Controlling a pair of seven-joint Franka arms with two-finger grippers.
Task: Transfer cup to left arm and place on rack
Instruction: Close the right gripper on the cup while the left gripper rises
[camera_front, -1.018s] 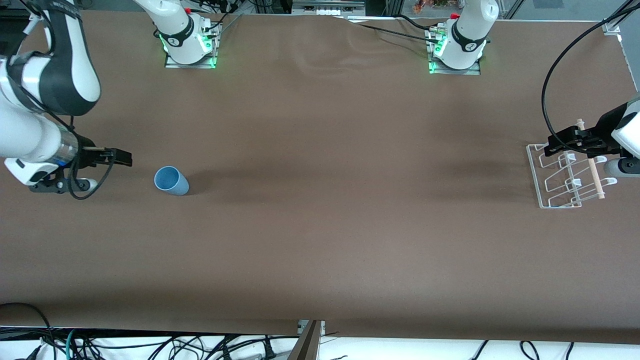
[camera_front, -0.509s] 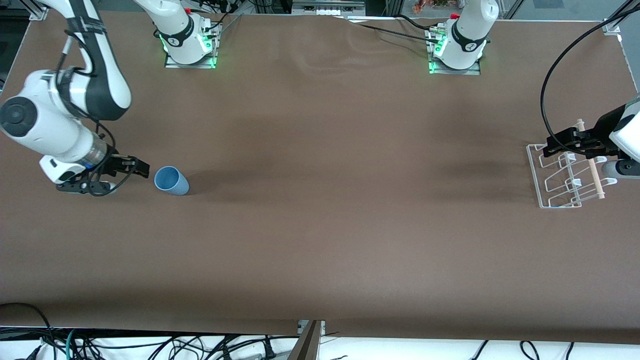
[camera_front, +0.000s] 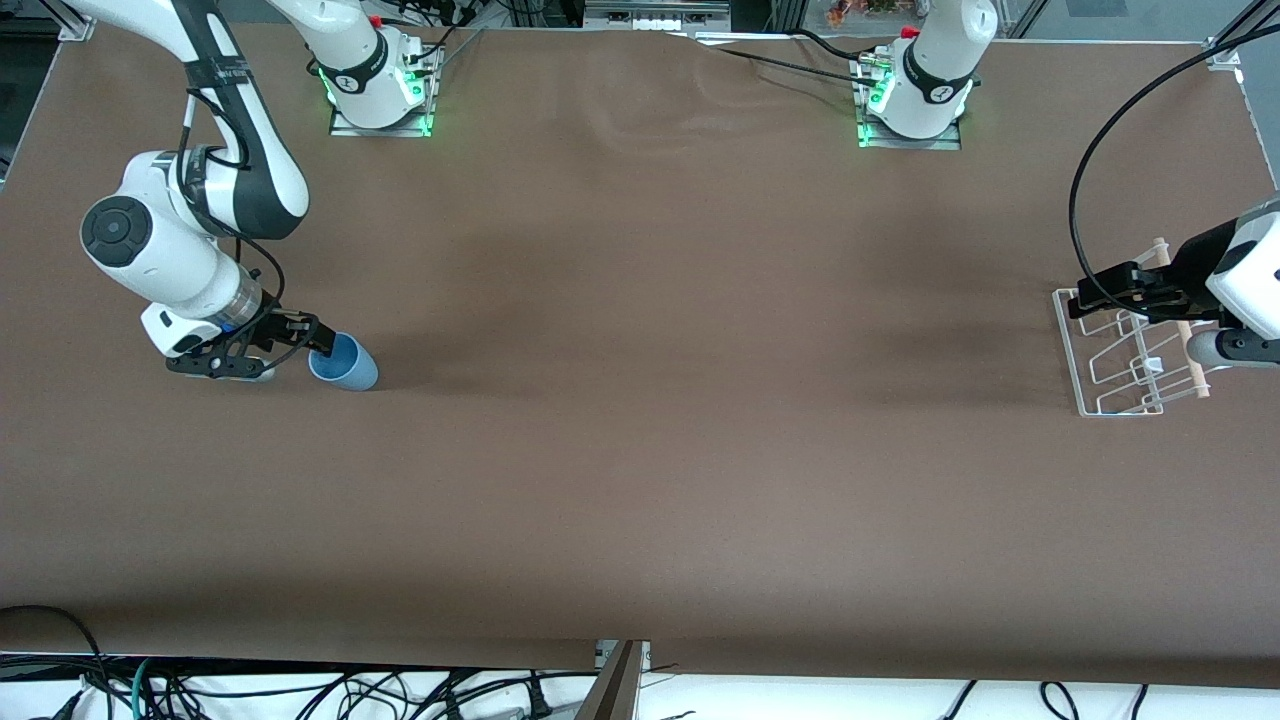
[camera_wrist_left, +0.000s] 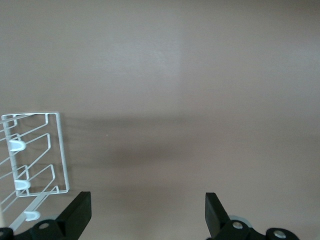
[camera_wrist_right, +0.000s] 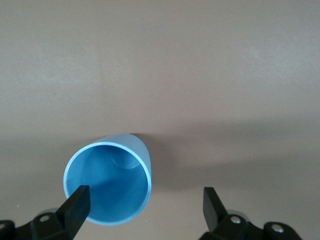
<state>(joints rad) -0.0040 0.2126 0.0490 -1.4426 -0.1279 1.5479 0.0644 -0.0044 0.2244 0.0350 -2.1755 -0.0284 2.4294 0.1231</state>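
While the cup (camera_front: 344, 363) stands upright on the brown table (camera_front: 640, 450) toward the right arm's end, mouth up, it is flanked closely by the right gripper (camera_front: 318, 340), whose fingers are spread wide. In the right wrist view the cup (camera_wrist_right: 107, 185) is seen from above with one fingertip (camera_wrist_right: 75, 207) at its rim and the other well clear; no pinch is seen, and contact cannot be told. The cup is not lifted. Toward the left arm's end, the left gripper (camera_front: 1095, 295) is held over the rack (camera_front: 1120, 350), fingers also spread, nothing between them. In the left wrist view the rack (camera_wrist_left: 30, 160) is seen beside one fingertip (camera_wrist_left: 77, 212). The left arm (camera_front: 1235, 285) moves slowly there. The rack sits on the table, well apart from the cup.
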